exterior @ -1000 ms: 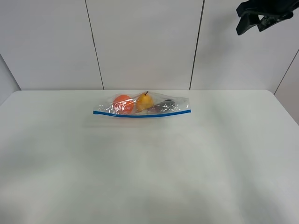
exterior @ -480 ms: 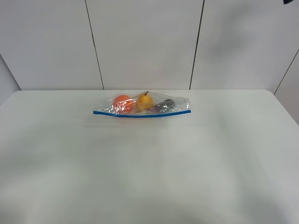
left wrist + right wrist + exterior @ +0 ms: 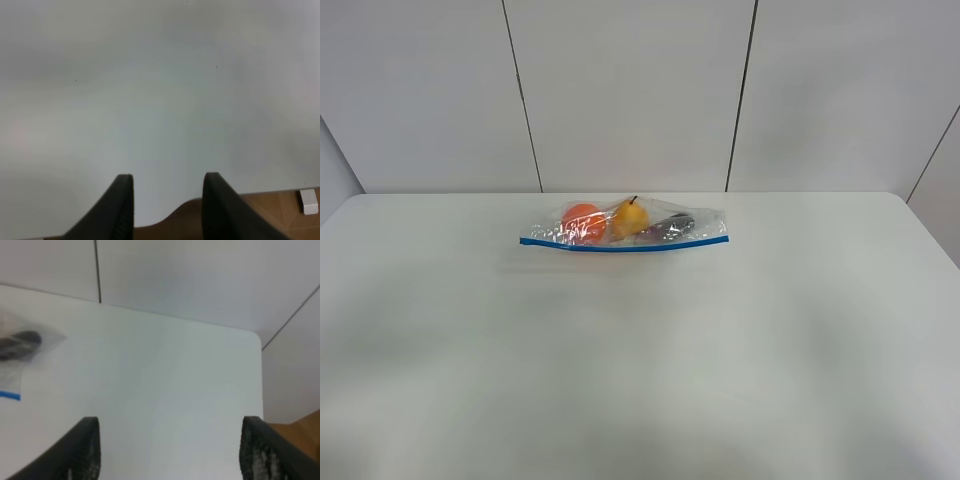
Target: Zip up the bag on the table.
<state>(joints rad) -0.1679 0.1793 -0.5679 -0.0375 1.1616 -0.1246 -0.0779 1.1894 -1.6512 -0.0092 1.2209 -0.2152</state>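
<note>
Exterior high: clear zip bag (image 3: 625,228) flat on white table (image 3: 640,380), toward far edge, blue zipper strip (image 3: 624,245) nearest camera.
Left wrist: left gripper (image 3: 167,192) parted, empty, above table.
Right wrist: right gripper (image 3: 170,440) spread wide, empty; bag corner visible.

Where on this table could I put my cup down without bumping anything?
Almost anywhere. The white table is bare in front of the bag, and to its left and right out to the edges. Only the narrow strip between bag and back wall is tight.
</note>
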